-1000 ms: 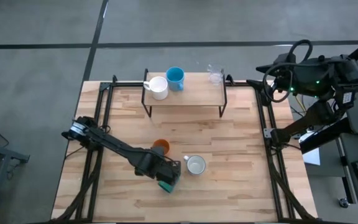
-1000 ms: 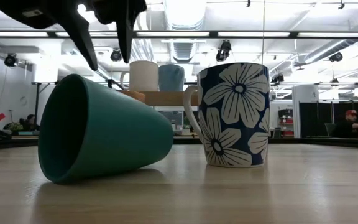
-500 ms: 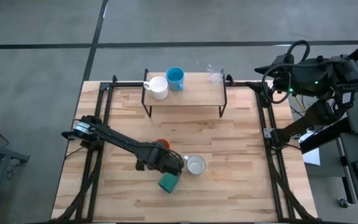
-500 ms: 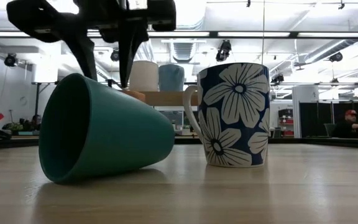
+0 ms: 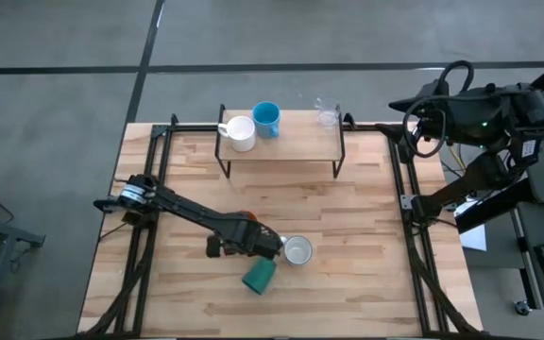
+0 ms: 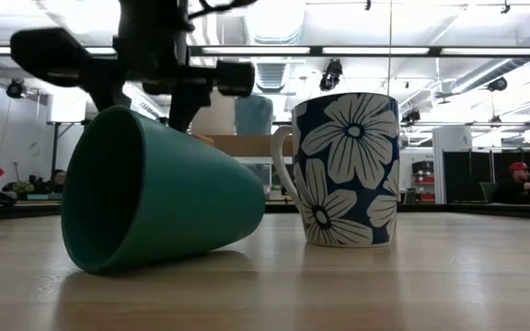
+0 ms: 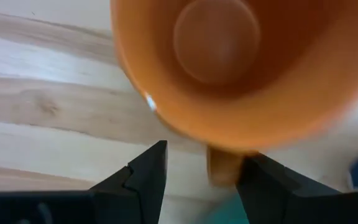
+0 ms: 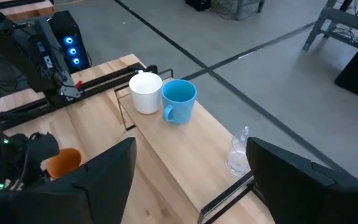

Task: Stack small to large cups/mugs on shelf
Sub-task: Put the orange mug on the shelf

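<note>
The low view alone showed the floral pattern on the white mug [image 6: 346, 170] beside the toppled dark green cup [image 6: 155, 204]. The left gripper [image 7: 202, 179], jaws parted, straddled the orange mug [image 7: 241, 68] handle. The right gripper [image 8: 188, 180] hung wide open beyond the shelf [image 5: 296, 142].

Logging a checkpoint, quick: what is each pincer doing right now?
Left pincer: open, fingers astride the orange mug's handle, not gripping it.
Right pincer: open, empty, parked off the table's right side.
</note>
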Robot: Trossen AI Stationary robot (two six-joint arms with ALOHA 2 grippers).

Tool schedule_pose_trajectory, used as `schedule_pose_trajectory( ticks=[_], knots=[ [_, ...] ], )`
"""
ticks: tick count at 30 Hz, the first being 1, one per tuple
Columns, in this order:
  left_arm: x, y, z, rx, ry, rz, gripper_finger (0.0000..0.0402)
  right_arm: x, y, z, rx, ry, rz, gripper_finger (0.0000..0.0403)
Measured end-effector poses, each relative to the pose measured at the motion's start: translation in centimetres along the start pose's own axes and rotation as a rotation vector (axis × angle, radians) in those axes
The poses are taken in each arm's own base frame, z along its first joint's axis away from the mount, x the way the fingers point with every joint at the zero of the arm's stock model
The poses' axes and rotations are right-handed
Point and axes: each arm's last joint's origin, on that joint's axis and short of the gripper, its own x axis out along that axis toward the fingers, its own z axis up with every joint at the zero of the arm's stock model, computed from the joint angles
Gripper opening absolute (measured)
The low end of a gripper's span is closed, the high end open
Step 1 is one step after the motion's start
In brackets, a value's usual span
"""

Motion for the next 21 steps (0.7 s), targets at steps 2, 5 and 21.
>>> schedule_pose_trajectory(
  ticks=[2, 5, 21],
  knots=[
    [0.1, -0.1, 0.4, -0.002, -0.003, 0.007, 0.0155, -0.1, -0.1, 0.0, 0.0, -0.002, 0.001, 0.0298],
    [0.1, -0.3, 0.6, -0.01, -0.005, -0.006, 0.0135, -0.3, -0.2, -0.1, -0.004, -0.007, 0.002, 0.0299],
    [-1.0, -1.1, 0.6, 0.139, -0.012, -0.085, 0.0029, -1.2, -1.0, -0.2, 0.001, -0.026, 0.009, 0.029]
  ],
)
